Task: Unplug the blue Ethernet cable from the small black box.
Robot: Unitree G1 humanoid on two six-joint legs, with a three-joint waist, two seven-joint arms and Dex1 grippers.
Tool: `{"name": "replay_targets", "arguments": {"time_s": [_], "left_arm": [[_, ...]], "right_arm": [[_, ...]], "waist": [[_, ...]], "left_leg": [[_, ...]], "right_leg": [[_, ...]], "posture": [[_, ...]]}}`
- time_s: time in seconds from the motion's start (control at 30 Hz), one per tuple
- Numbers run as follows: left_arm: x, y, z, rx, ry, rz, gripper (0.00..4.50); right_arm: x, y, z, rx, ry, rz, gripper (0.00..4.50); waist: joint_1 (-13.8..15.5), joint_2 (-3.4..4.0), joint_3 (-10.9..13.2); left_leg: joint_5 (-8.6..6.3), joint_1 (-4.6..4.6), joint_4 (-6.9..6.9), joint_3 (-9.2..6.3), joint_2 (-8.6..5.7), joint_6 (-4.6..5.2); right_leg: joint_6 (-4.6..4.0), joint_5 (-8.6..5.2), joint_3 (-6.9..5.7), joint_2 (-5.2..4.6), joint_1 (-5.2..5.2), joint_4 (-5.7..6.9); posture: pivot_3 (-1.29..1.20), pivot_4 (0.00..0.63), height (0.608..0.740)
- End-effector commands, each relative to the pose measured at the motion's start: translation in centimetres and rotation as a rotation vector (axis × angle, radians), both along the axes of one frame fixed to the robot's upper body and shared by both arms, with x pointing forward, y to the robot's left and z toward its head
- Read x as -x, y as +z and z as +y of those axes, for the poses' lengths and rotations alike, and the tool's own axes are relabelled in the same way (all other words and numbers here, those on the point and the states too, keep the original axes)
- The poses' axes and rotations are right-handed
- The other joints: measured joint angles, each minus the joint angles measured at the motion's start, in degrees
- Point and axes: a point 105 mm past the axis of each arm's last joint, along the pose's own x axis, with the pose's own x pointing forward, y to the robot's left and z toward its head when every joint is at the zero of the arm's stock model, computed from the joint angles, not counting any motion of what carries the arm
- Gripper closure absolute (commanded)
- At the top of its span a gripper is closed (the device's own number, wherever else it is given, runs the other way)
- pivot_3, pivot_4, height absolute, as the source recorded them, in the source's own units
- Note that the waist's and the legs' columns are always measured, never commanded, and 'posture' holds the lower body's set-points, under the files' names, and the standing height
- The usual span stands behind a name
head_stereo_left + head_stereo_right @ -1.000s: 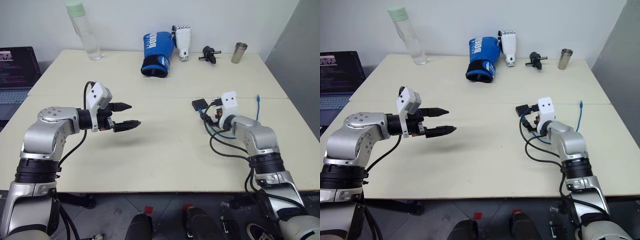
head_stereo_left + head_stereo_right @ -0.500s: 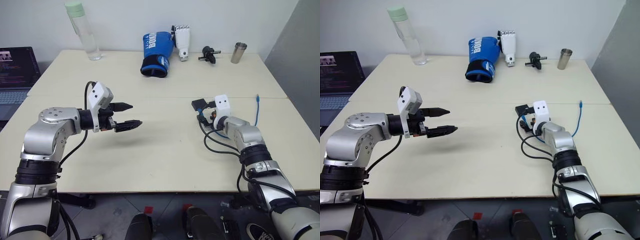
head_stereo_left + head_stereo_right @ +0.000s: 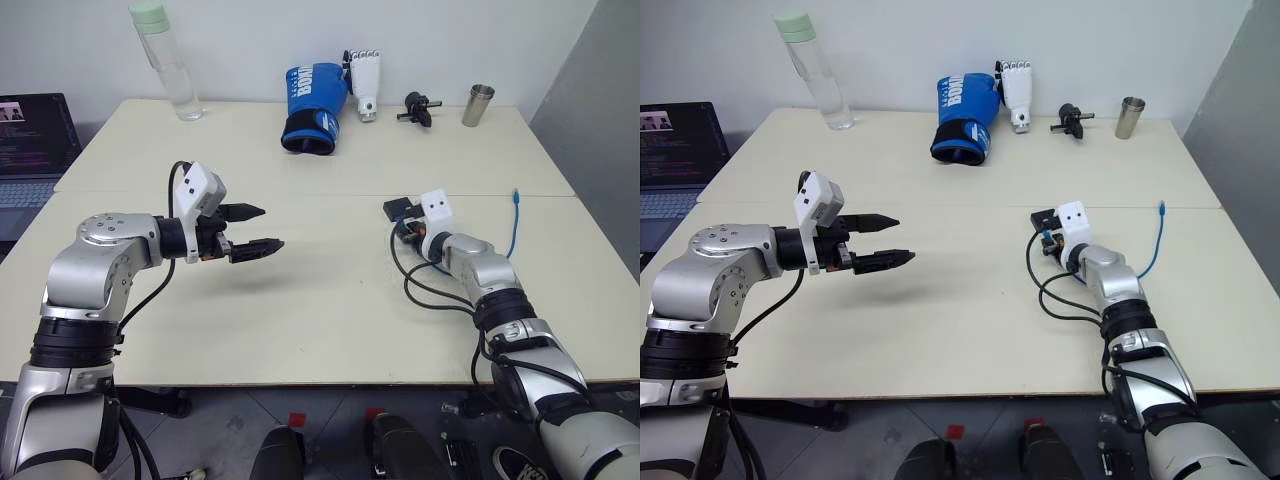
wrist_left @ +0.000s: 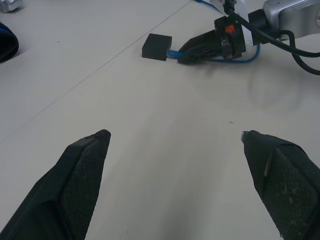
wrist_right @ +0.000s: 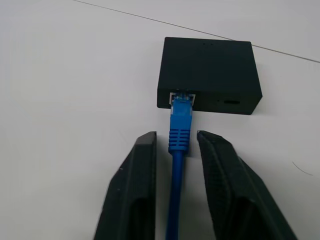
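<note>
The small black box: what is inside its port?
The blue cable's plug sits in the port on the box's edge, between the right hand's fingers. The contacts inside are covered by the plug.

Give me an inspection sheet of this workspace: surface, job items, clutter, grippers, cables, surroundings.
Surface: cream table, a seam running across it.
Job's things: blue Ethernet cable plugged into the small black box; its other end lies loose near the table's right edge.
Clutter: water bottle, blue boxing glove, white robotic hand, black knobbed gadget, metal cup, all along the far edge.
Grippers: right gripper straddles the cable just behind the plug, fingers close on either side; left gripper open, above the table.
Cables: black arm cables looping by the right arm.
Surroundings: laptop at left, white wall.
</note>
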Motion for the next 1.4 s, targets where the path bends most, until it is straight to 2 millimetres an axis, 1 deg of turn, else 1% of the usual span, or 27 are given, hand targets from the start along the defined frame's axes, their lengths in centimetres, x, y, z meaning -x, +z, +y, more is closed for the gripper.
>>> {"name": "replay_targets", "arguments": {"time_s": [0.03, 0.1, 0.17, 0.23, 0.27, 0.3, 0.37, 0.43, 0.47, 0.57, 0.67, 0.73, 0.83, 0.87, 0.97, 1.1, 1.2, 1.4], "left_arm": [[0.1, 1.4, 0.4, -0.011, 0.005, -0.058, 0.00], [0.2, 1.4, 0.3, -0.012, 0.003, -0.057, 0.00], [0.2, 1.3, 0.4, -0.014, 0.001, -0.056, 0.00], [0.4, 1.3, 0.4, -0.013, -0.005, -0.048, 0.00], [0.6, 1.3, 0.5, -0.012, -0.007, -0.044, 0.00], [0.7, 1.3, 0.5, -0.010, -0.011, -0.036, 0.00], [1.1, 1.0, 0.6, -0.013, -0.028, -0.017, 0.00], [1.6, 0.7, 0.5, -0.012, -0.046, -0.001, 0.00], [1.7, 0.8, 0.4, -0.004, -0.053, -0.001, 0.00], [2.0, 2.3, -0.8, 0.067, -0.095, -0.009, 0.00], [1.5, 3.9, -1.7, 0.130, -0.104, -0.039, 0.00], [1.4, 4.9, -2.2, 0.172, -0.115, -0.049, 0.00], [1.6, 5.0, -2.6, 0.178, -0.134, -0.052, 0.00], [1.7, 4.9, -2.7, 0.185, -0.144, -0.041, 0.00], [2.1, 4.0, -3.9, 0.175, -0.195, -0.023, 0.00], [1.2, 4.4, -5.7, 0.182, -0.233, -0.072, 0.00], [0.6, 4.4, -7.1, 0.150, -0.262, -0.149, 0.00], [-0.7, 5.4, -8.5, 0.166, -0.283, -0.239, 0.00]], "right_arm": [[-0.1, 0.8, -0.9, 0.021, 0.003, -0.048, 4.20], [0.0, 0.8, -1.5, 0.028, -0.003, -0.054, 4.39], [0.2, 2.0, -2.5, 0.038, 0.005, -0.092, 4.39], [1.1, 4.7, -3.1, 0.075, 0.070, -0.175, 4.39], [1.5, 5.5, -3.1, 0.090, 0.095, -0.201, 4.39], [2.3, 6.9, -3.2, 0.123, 0.146, -0.249, 4.39], [4.0, 8.8, -3.0, 0.200, 0.256, -0.325, 4.39], [5.6, 9.6, -2.8, 0.289, 0.362, -0.384, 4.39], [6.2, 9.7, -2.9, 0.350, 0.403, -0.416, 4.39], [7.6, 9.7, -2.9, 0.516, 0.522, -0.532, 4.39], [7.8, 9.7, -2.9, 0.698, 0.572, -0.694, 4.39], [7.5, 9.9, -2.7, 0.767, 0.564, -0.784, 4.39], [6.9, 9.5, -2.6, 0.802, 0.541, -0.845, 4.39], [6.8, 9.5, -2.4, 0.821, 0.541, -0.873, 4.39], [6.7, 10.3, -0.7, 0.884, 0.557, -1.018, 4.39], [7.0, 10.6, 1.2, 0.921, 0.611, -1.131, 4.39], [7.4, 10.8, 2.4, 0.912, 0.641, -1.192, 4.39], [8.2, 10.7, 3.7, 0.882, 0.684, -1.243, 4.39]], "waist": [[0.0, 0.00, 0.0], [0.0, 0.00, 0.0], [0.1, 0.00, 0.0], [0.5, 0.05, 0.0], [0.6, 0.11, 0.1], [0.5, 0.13, 0.1], [0.5, 0.15, 0.1], [0.5, 0.15, 0.1], [0.4, 0.15, 0.1], [0.4, 0.15, 0.1], [0.3, 0.15, 0.1], [0.3, 0.15, 0.1], [-0.1, 0.15, 0.1], [-0.1, 0.15, 0.1], [-0.1, 0.15, 0.1], [0.2, 0.16, 0.1], [0.4, 0.15, 0.1], [0.4, 0.15, 0.1]], "left_leg": [[0.00, 0.00, 0.00, 0.00, 0.00, 0.00], [0.00, 0.00, 0.00, 0.00, 0.00, 0.00], [0.00, -0.01, 0.00, 0.01, -0.01, 0.00], [0.00, -0.02, 0.00, -0.01, -0.01, 0.00], [0.00, -0.08, 0.01, -0.05, -0.03, 0.00], [0.00, -0.11, 0.02, -0.04, -0.04, 0.00], [0.00, -0.13, 0.02, -0.03, -0.05, 0.00], [0.00, -0.12, 0.01, -0.05, -0.04, 0.00], [0.00, -0.10, 0.00, -0.06, -0.03, 0.00], [-0.01, -0.06, 0.02, -0.06, 0.00, 0.01], [0.00, -0.06, 0.15, -0.03, -0.02, 0.00], [0.00, -0.07, 0.30, -0.01, -0.02, 0.00], [0.00, -0.07, 0.52, 0.04, -0.01, 0.00], [0.00, -0.07, 0.58, 0.05, -0.01, 0.00], [0.00, -0.09, 0.68, 0.03, -0.02, 0.00], [0.00, -0.08, 0.85, 0.00, -0.04, -0.01], [0.03, -0.08, 0.90, -0.03, -0.06, -0.05], [0.03, -0.08, 0.88, -0.01, -0.08, -0.06]], "right_leg": [[0.00, 0.00, 0.00, 0.00, 0.00, 0.00], [0.00, 0.00, 0.00, 0.00, 0.00, -0.01], [0.00, 0.00, 0.01, -0.01, 0.00, -0.01], [0.00, 0.00, -0.01, -0.01, 0.00, -0.01], [0.00, 0.00, -0.05, -0.03, -0.01, -0.03], [0.01, 0.00, -0.04, -0.04, -0.04, -0.03], [0.01, -0.01, -0.04, -0.05, -0.06, -0.05], [0.02, -0.01, -0.06, -0.04, -0.05, -0.06], [0.04, -0.02, -0.06, -0.03, -0.04, -0.06], [0.13, -0.08, -0.08, 0.00, 0.00, -0.06], [0.29, -0.17, -0.04, 0.00, 0.02, -0.04], [0.30, -0.16, -0.02, -0.01, 0.06, -0.02], [0.33, -0.12, 0.05, 0.00, 0.09, 0.03], [0.21, -0.04, 0.07, 0.00, 0.09, 0.07], [0.14, -0.01, 0.07, 0.00, 0.07, 0.22], [0.14, -0.02, 0.07, 0.00, 0.06, 0.44], [0.13, -0.01, 0.05, 0.00, 0.08, 0.48], [0.07, 0.03, 0.08, -0.01, 0.08, 0.47]], "posture": [[0.00, 0.150, 0.740], [0.00, 0.150, 0.740], [0.00, 0.150, 0.740], [0.00, 0.150, 0.740], [0.00, 0.150, 0.740], [0.00, 0.150, 0.740], [0.00, 0.150, 0.740], [0.00, 0.150, 0.740], [0.00, 0.150, 0.740], [0.00, 0.150, 0.740], [0.00, 0.150, 0.740], [0.00, 0.150, 0.740], [0.00, 0.150, 0.740], [0.00, 0.150, 0.740], [0.00, 0.150, 0.740], [0.00, 0.150, 0.740], [0.00, 0.150, 0.740], [0.00, 0.150, 0.740]]}}
